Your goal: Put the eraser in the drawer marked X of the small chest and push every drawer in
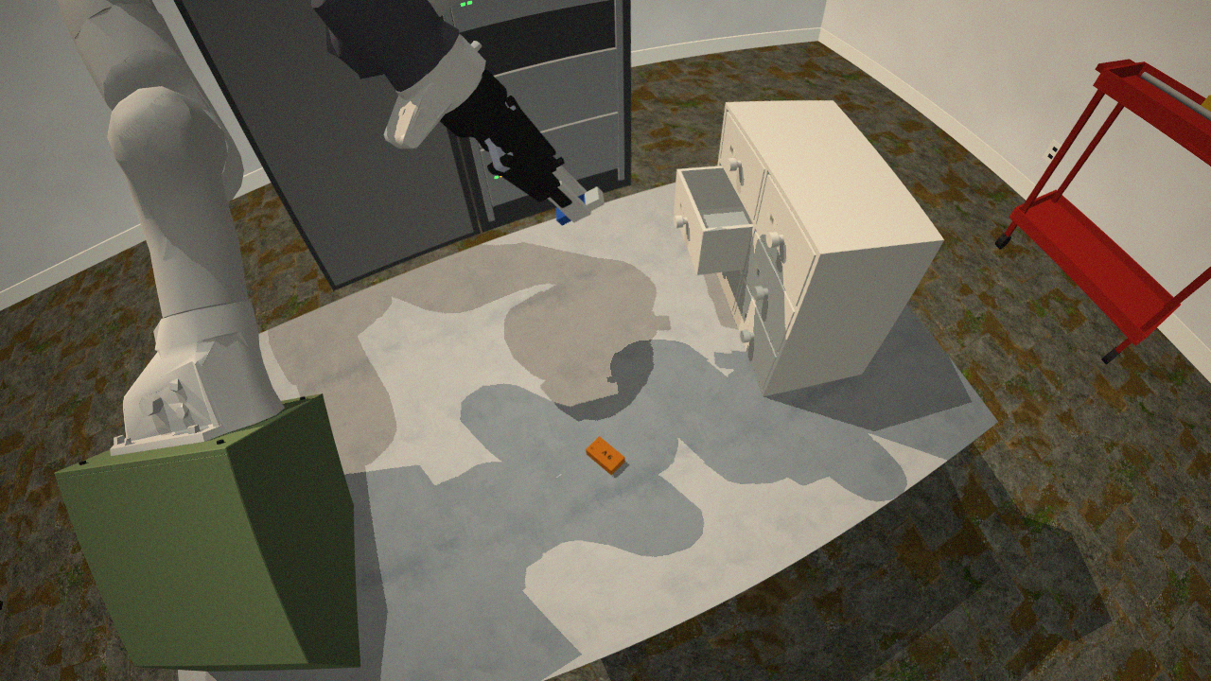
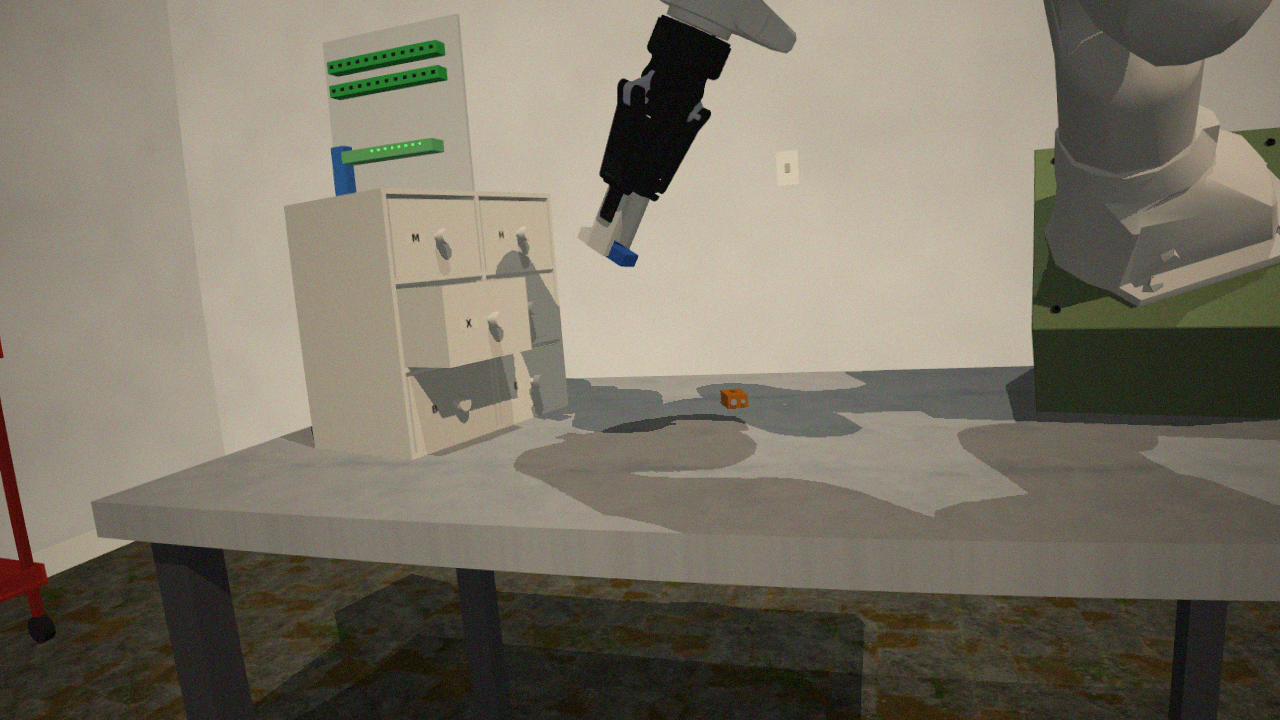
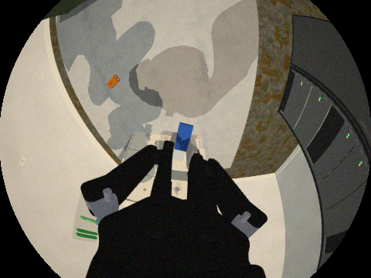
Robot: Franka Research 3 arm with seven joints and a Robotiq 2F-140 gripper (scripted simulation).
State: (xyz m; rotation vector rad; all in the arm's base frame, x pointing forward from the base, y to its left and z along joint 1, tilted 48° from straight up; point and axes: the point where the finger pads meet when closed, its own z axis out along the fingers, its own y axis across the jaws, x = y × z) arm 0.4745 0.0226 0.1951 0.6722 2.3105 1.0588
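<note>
My gripper (image 1: 571,202) is shut on the eraser (image 1: 585,201), a small white block with a blue end. I hold it tilted, high above the table, and it also shows in the exterior view (image 2: 610,243) and the wrist view (image 3: 182,144). The cream chest (image 1: 813,236) stands at the table's far right. Its drawer marked X (image 2: 465,322) is pulled partly out (image 1: 715,218) and looks empty. The other drawers are pushed in. The eraser hangs in front of the chest, apart from it, at about the height of the top drawers.
A small orange block (image 1: 605,454) lies on the table nearer the front. The arm's green base (image 1: 211,542) stands at the left corner. A dark server rack (image 1: 406,110) is behind the table, and a red cart (image 1: 1109,219) stands on the floor at the right.
</note>
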